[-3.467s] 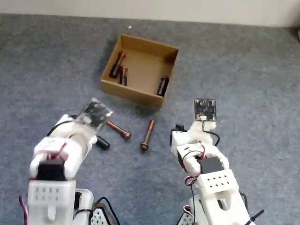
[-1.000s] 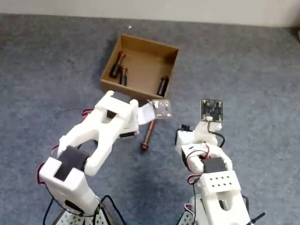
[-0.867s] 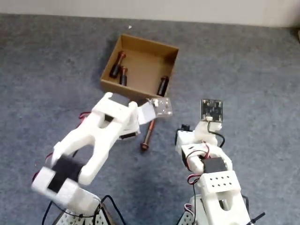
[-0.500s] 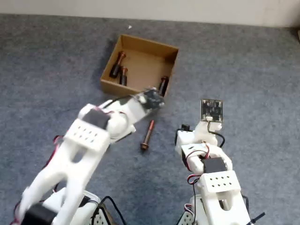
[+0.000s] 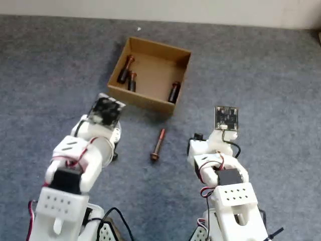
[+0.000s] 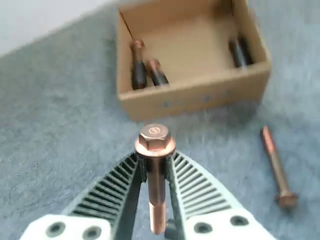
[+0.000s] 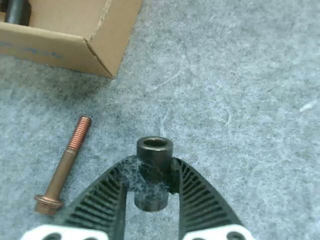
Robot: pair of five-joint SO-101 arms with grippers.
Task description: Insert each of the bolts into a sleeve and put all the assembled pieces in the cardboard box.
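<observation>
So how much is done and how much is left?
Three joined pieces already lie in the cardboard box. The left gripper holds a bolt and the right gripper holds a sleeve, not yet joined. One loose bolt waits on the carpet.

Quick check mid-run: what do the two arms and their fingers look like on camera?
The left arm and right arm are white plastic shells with black servo blocks and red, white and black cables. Each carries a small dark circuit board. The left gripper and right gripper have dark ribbed fingers tapering to the tips.
</observation>
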